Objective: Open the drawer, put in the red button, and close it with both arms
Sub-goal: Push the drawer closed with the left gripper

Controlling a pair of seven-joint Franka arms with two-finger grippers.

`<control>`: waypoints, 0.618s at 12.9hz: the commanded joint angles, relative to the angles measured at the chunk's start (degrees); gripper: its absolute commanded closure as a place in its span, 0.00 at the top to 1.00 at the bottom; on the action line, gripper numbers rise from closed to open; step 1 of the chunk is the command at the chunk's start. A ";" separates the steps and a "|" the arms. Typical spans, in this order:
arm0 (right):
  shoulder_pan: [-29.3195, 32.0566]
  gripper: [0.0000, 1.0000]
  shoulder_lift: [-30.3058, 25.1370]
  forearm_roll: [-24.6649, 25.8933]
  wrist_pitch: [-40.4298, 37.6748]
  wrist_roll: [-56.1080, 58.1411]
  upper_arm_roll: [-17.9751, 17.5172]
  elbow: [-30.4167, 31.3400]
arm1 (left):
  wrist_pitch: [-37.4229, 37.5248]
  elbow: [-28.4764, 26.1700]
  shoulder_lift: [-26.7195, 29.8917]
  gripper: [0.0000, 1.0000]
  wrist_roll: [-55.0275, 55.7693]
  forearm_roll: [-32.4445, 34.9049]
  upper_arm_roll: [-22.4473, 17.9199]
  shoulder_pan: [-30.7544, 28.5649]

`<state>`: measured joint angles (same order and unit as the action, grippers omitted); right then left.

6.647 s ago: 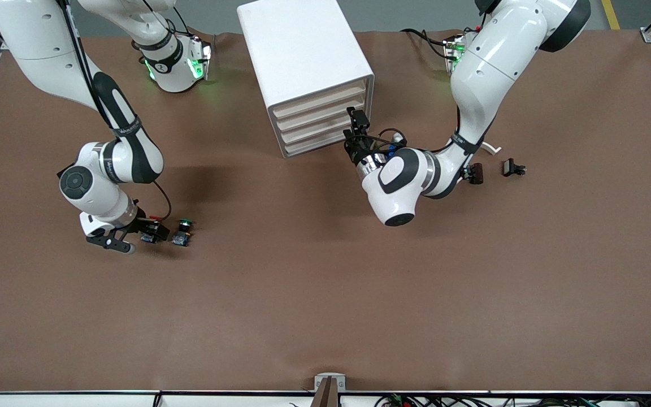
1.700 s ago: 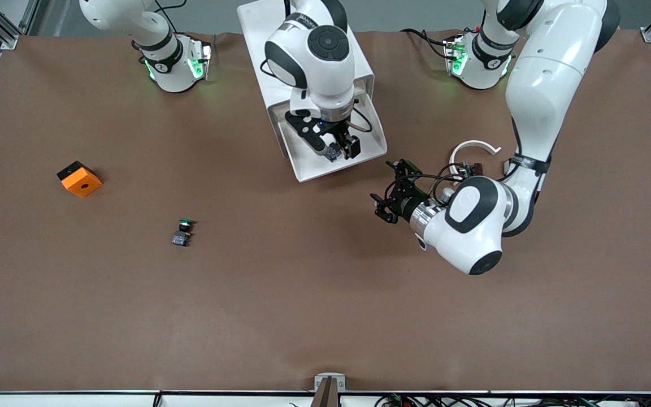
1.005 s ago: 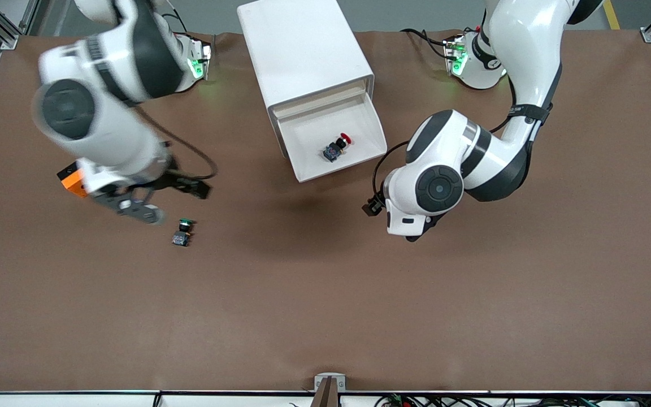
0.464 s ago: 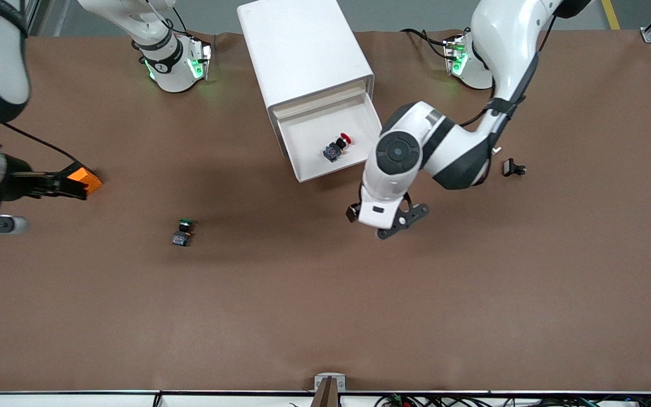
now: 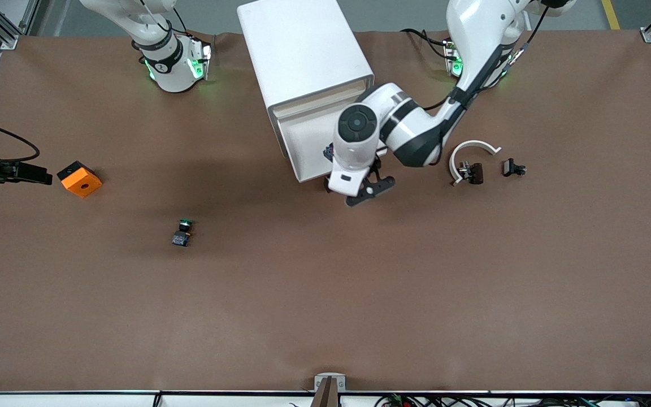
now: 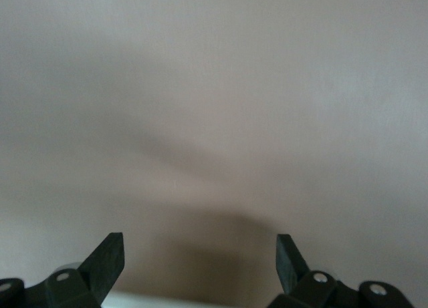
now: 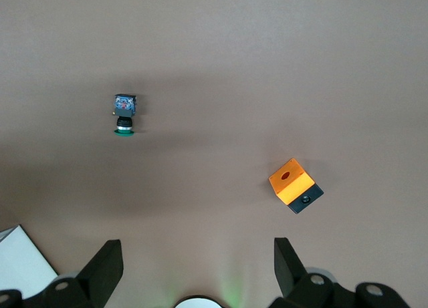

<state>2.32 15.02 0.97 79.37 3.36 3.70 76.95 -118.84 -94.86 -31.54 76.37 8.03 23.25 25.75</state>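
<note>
The white cabinet (image 5: 300,51) stands at the table's middle, near the bases. Its lowest drawer (image 5: 303,152) is pulled out. The red button lies in it, mostly hidden under the left arm's hand; only a dark bit (image 5: 329,151) shows. My left gripper (image 5: 362,191) is at the drawer's front edge, open and empty; in the left wrist view (image 6: 200,244) it faces the plain brown tabletop. My right gripper (image 5: 8,193) is raised at the right arm's end of the table, open and empty, looking down from high in the right wrist view (image 7: 198,248).
An orange block with a hole (image 5: 79,178) (image 7: 294,186) and a green-capped switch (image 5: 182,233) (image 7: 124,113) lie toward the right arm's end. A white curved piece (image 5: 472,148), a dark part (image 5: 472,171) and a small black part (image 5: 512,168) lie toward the left arm's end.
The left arm has moved sideways and turned at the drawer's front edge, covering the red button. The right arm has pulled farther toward its end, partly out of view.
</note>
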 commanded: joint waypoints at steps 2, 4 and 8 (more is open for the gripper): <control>1.28 1.00 -0.08 1.14 -0.88 0.07 -1.24 -4.78 | -0.34 -3.40 1.83 1.00 6.49 0.58 4.69 -0.35; 1.55 1.00 -0.25 0.52 -1.06 0.16 -1.42 -4.88 | -0.34 -3.49 1.66 1.00 10.10 -0.82 6.63 -0.61; 2.59 1.00 -4.81 -2.36 -3.17 -0.37 -1.42 -3.13 | 0.36 -3.40 0.34 1.00 11.17 -7.84 9.18 -0.97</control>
<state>2.79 13.95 0.62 77.17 3.32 3.63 72.35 -118.77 -97.36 -31.55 86.79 3.34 30.89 25.79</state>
